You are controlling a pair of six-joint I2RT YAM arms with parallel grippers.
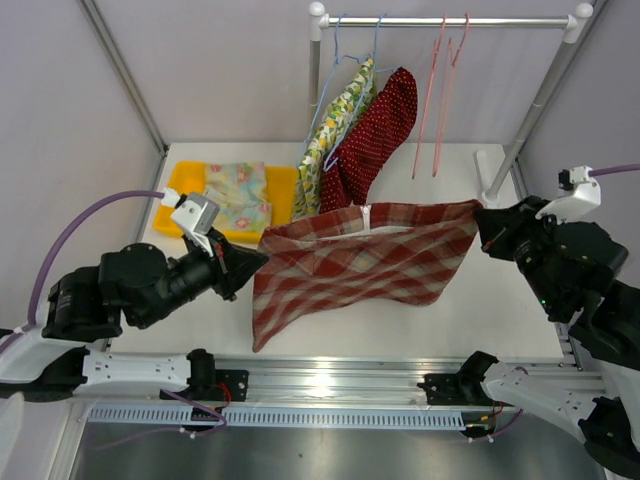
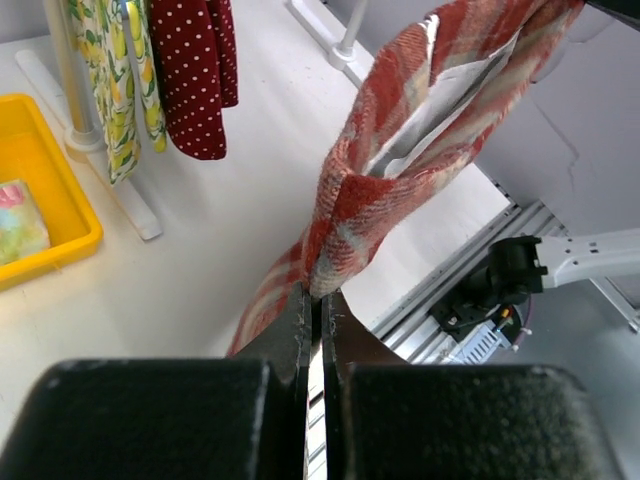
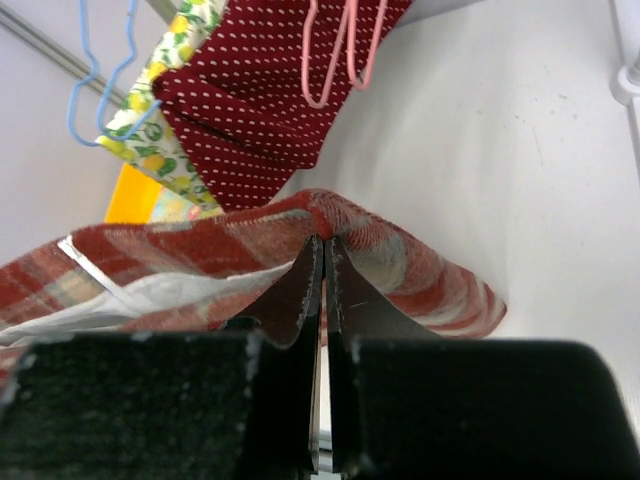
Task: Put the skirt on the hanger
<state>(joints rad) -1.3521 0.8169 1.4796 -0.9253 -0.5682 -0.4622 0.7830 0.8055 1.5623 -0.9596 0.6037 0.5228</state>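
Note:
A red plaid skirt (image 1: 360, 260) hangs stretched between my two grippers above the table. My left gripper (image 1: 255, 262) is shut on its left waistband corner (image 2: 330, 270). My right gripper (image 1: 480, 222) is shut on its right waistband corner (image 3: 322, 228). The white lining shows inside the open waist (image 2: 430, 110). Two empty pink hangers (image 1: 440, 90) hang on the rail (image 1: 450, 20) behind the skirt, also in the right wrist view (image 3: 335, 60). Blue hangers (image 1: 345, 50) carry a lemon-print garment (image 1: 335, 135) and a red polka-dot garment (image 1: 378, 135).
A yellow tray (image 1: 190, 180) with folded floral cloth (image 1: 240, 195) sits at the back left. The rack's white post (image 1: 530, 110) and foot (image 1: 495, 190) stand at the back right. The aluminium rail (image 1: 330, 385) runs along the near edge.

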